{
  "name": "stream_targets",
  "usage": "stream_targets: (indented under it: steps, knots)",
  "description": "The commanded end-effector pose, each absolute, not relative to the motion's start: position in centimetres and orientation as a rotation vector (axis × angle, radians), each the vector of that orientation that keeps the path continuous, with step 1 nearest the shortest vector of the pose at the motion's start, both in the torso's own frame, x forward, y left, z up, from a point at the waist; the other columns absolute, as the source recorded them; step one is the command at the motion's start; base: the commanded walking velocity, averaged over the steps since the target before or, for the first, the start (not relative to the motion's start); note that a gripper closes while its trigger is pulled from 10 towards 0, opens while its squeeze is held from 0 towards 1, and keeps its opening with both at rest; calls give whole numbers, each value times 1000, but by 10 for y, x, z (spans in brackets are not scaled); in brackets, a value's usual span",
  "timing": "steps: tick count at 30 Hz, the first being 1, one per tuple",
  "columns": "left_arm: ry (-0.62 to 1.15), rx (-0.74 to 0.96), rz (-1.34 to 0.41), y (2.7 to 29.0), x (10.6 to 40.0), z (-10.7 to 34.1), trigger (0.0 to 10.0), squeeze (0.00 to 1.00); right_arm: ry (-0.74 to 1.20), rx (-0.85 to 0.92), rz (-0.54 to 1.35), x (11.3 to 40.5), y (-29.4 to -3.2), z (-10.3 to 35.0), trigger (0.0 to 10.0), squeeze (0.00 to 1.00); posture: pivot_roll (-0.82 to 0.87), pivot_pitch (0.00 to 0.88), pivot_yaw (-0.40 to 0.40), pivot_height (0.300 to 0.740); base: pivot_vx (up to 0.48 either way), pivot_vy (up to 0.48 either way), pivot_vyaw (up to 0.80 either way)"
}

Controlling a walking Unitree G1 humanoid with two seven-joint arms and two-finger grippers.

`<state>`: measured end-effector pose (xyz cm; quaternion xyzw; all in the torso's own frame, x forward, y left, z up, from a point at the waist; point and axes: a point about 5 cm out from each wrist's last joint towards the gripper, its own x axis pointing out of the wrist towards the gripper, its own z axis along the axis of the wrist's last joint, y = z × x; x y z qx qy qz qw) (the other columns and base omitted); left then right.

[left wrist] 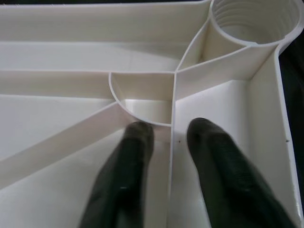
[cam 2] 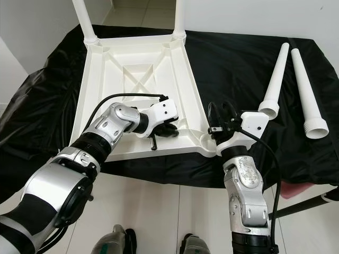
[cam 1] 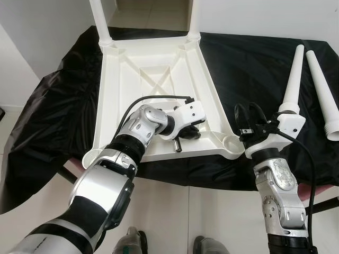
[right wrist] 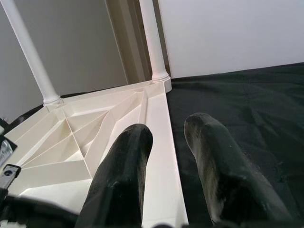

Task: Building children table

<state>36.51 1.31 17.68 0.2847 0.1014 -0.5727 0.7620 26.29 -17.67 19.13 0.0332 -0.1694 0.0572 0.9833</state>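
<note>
a white plastic children table (cam 1: 159, 79) lies upside down on a black cloth (cam 1: 249, 58) spread over the tabletop, its ribbed underside facing up. two white legs (cam 1: 99, 21) already stand upright in the far corner sockets, one at each far corner. the two near corners have open round sockets; the near right socket (cam 1: 232, 142) is threaded inside, as the left wrist view shows (left wrist: 244, 21). two more loose legs (cam 1: 292, 79) lie on the cloth to the right of the table, side by side, wide ends toward the robot, well apart from the table frame. the left gripper (cam 1: 192, 133) reaches across into the underside of the table near its front right corner; its two black fingers (left wrist: 130, 161) are a little apart, holding nothing, tips resting against or just over a thin rib beside a curved wall. the right gripper (cam 1: 249, 114) hovers just beside the near right corner of the table, close to the wide end of the nearer loose leg; its fingers (right wrist: 126, 175) are moderately spread and hold nothing, pointing along the table's right edge toward the far legs. pale tiled floor (cam 1: 175, 211) lies below the front edge, and the robot's feet (cam 1: 132, 241) are at the bottom.
</note>
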Motion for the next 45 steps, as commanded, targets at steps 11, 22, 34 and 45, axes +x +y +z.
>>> stream_targets:
  steps: [11,22,34,45]
  knots:
    - [-1,655,-863,17,381,196,10000,0,-349,70,112,266,-175,192,10000,0,-38,102,68,740,0,0,0]
    - [-142,365,-838,31,379,253,10000,0,-352,81,55,278,-180,196,10000,0,-13,98,53,740,0,0,0]
    - [-170,245,-628,46,375,257,10000,0,-252,44,-231,320,-212,195,10000,0,20,84,21,740,0,0,0]
    - [-177,145,-501,67,374,265,10000,0,-224,-14,-356,355,-237,214,10000,0,35,59,-5,740,0,0,0]
